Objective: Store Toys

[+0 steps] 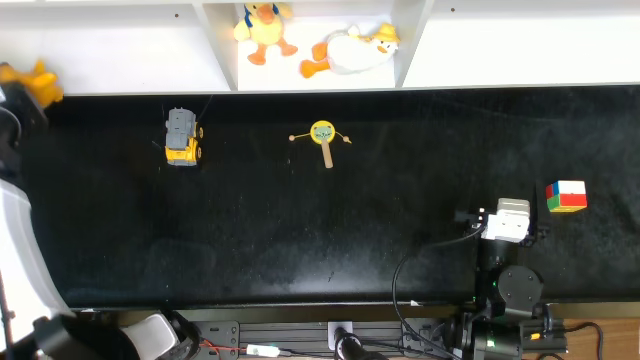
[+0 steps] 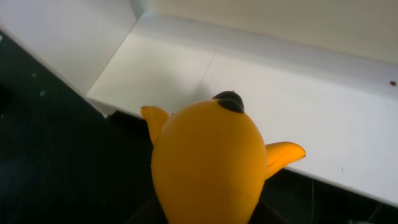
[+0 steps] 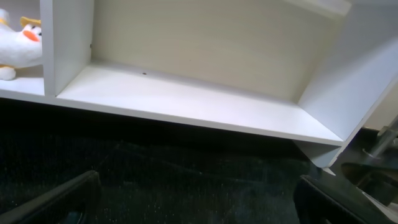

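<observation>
Orange toy (image 2: 208,168) clenched in left gripper (image 2: 202,219), at the lip of the shelf's left compartment (image 2: 186,68).
Compartment floor just ahead of the toy, its long axis pointing in; nothing bars entry; right gripper (image 3: 199,202) spread wide, empty, well apart; toy truck (image 1: 183,137), rattle drum (image 1: 322,135), colour cube (image 1: 566,196) lie on the black mat (image 1: 300,240).

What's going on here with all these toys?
The robot is putting toys into a white shelf. Its left arm holds an orange soft toy at the left compartment. A yellow duck and a white duck lie in the middle one. A yellow truck, a rattle and a coloured cube wait on the black table. The right gripper rests open.
</observation>
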Tool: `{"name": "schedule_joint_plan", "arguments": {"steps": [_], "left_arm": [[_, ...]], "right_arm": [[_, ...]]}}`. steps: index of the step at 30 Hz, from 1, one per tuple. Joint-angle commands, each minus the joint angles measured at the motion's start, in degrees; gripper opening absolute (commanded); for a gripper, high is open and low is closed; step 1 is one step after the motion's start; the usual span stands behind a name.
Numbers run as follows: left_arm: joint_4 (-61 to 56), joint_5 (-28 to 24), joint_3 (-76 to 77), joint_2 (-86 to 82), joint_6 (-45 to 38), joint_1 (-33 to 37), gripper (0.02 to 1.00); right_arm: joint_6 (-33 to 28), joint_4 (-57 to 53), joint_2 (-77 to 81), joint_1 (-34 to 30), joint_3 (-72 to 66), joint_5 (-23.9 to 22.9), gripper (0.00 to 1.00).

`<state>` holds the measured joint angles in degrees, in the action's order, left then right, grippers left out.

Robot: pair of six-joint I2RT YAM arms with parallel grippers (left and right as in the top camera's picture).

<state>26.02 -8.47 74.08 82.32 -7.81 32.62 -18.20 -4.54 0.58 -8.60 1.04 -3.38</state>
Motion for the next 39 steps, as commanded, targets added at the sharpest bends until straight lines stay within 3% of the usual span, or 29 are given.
{"name": "schedule_joint_plan", "arguments": {"steps": [1,26,38,39], "left_arm": [[1.07,0.44,5.57,5.35,1.62,-1.4,0.191],[-6.27,0.63,6.95,17.46,3.85,-6.01,0.211],[-12.2,0.63,6.95,20.37,4.96,-8.0,0.27],[-13.0,0.61,6.95,20.39,5.07,-8.0,0.332]], "right_arm": [[0.37,0.28,-0.31,-0.11,-0.79,0.2,0.996],[0.37,0.28,-0.31,-0.11,-0.79,0.2,0.996],[0.37,0.28,-0.31,-0.11,-0.79,0.2,0.996],[0.39,0.28,-0.31,-0.11,-0.79,0.2,0.996]]}}
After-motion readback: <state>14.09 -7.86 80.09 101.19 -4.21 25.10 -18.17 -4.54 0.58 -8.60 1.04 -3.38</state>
